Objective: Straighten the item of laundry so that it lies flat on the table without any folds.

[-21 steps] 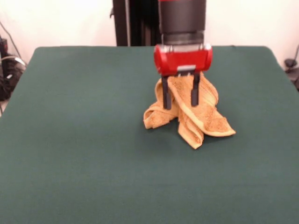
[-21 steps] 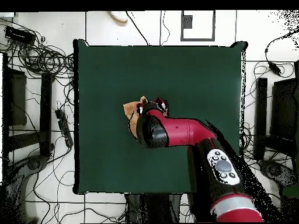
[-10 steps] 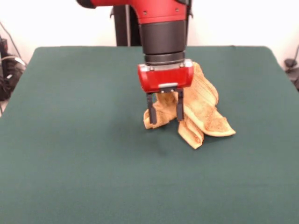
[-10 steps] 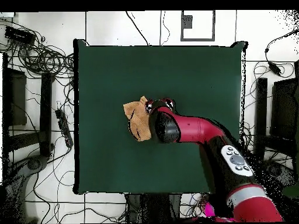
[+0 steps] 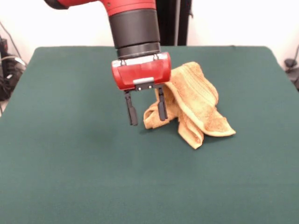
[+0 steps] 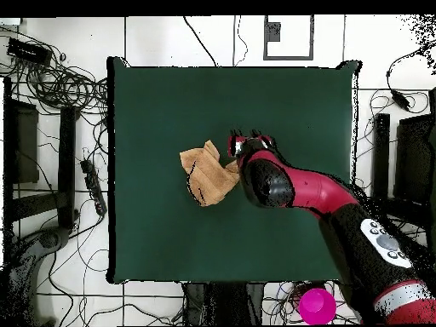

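Note:
The item of laundry (image 5: 194, 103) is a golden-tan towel, crumpled in a raised heap with folds on the green table (image 5: 70, 163), a little right of centre in the front view. From overhead the towel (image 6: 206, 172) lies left of the arm's head. My gripper (image 5: 145, 111) hangs well above the table at the towel's left edge, open, with nothing between its fingers. One dark finger (image 5: 161, 107) stands in front of the towel's left lobe; the other is over bare cloth.
Cables and stands ring the table on the floor in the overhead view. A pink round object (image 6: 317, 306) lies beyond the table's bottom edge. The red arm (image 6: 341, 213) reaches in from the lower right.
The gripper has shifted left in the front view, from over the towel's middle to its left edge, staying open. The towel has kept its shape and place.

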You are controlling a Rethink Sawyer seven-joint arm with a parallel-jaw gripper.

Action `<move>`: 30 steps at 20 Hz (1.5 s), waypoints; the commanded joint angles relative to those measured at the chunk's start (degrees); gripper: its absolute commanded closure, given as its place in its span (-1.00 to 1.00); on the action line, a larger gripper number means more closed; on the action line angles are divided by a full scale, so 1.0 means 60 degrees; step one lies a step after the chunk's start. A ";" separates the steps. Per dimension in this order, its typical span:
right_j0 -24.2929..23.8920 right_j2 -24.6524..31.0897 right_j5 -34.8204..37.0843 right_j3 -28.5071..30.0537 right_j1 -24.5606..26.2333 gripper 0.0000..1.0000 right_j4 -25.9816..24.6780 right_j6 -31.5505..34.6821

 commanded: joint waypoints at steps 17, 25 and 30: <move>0.1781 0.0344 0.1799 -0.0480 0.1164 -1.00 0.0218 0.0863; 0.2766 -0.0664 0.2612 -0.1246 0.1569 -1.00 0.0531 0.1092; 0.3090 -0.1092 0.2753 -0.1589 0.1711 -1.00 0.0521 0.1203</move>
